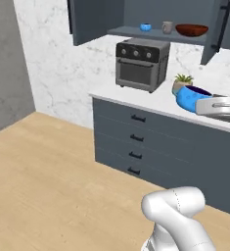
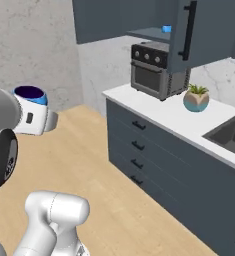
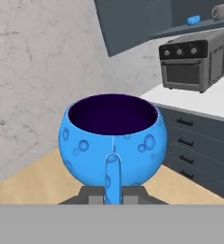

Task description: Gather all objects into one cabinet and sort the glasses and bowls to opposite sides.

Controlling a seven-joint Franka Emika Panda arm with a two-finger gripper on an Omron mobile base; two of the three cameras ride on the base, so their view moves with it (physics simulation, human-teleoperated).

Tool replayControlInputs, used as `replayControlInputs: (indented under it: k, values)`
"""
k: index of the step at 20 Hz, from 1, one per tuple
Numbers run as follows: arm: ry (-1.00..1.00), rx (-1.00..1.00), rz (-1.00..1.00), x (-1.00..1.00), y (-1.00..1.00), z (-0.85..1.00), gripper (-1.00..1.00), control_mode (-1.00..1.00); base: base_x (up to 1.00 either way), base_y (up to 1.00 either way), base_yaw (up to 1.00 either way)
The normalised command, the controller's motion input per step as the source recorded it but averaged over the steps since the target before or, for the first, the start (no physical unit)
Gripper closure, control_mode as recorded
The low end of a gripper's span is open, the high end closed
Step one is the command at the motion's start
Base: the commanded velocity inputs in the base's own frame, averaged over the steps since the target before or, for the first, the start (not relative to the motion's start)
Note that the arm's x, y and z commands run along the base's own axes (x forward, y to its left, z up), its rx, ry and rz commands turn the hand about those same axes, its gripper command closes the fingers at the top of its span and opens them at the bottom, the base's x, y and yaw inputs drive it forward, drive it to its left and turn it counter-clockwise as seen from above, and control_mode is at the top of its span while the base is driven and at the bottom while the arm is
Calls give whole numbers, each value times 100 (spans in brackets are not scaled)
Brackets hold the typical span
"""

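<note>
The gripper (image 3: 112, 198) is pinched on the handle of a bright-blue mug (image 3: 112, 143), which it holds upright; the mug's dark inside looks empty. In the left base view that mug (image 1: 192, 97) hangs above the white counter (image 1: 155, 100), just beside a small potted plant (image 1: 183, 82) and next to the sink (image 1: 226, 115). In the right base view it (image 2: 30, 95) sits on top of the white hand, over the wooden floor (image 2: 89, 165).

The slate-blue wall cabinet (image 1: 94, 19) stands open, its door (image 1: 215, 29) with the long black bar handle swung out to the right. On its shelf (image 1: 155, 33) a second small blue vessel (image 1: 145, 27) stands at the left, a grey-beige mug (image 1: 167, 27) near the middle, and a wide reddish-brown bowl (image 1: 191, 30) at the right, each apart from the next. What lies in them cannot be told.

Below the shelf a black toaster oven (image 1: 141, 63) stands on the counter against the marble wall. The counter's front edge runs over grey drawers (image 1: 136, 142). Bare shelf shows left of the small blue vessel.
</note>
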Motion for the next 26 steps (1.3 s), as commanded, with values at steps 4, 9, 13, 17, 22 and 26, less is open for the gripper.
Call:
replayControlInputs:
  k: [4, 9, 13, 17, 22, 26]
  values:
    - [0, 0, 0, 0, 0, 0, 100, 100, 80, 100, -50]
    - [0, 0, 0, 0, 0, 0, 100, 100, 68, 99, -57]
    - [0, 0, 0, 0, 0, 0, 100, 100, 68, 94, -64]
    - [0, 0, 0, 0, 0, 0, 100, 100, 59, 85, -57]
    - [0, 0, 0, 0, 0, 0, 100, 100, 40, 62, -42]
    - [0, 0, 0, 0, 0, 0, 100, 100, 25, 39, -35]
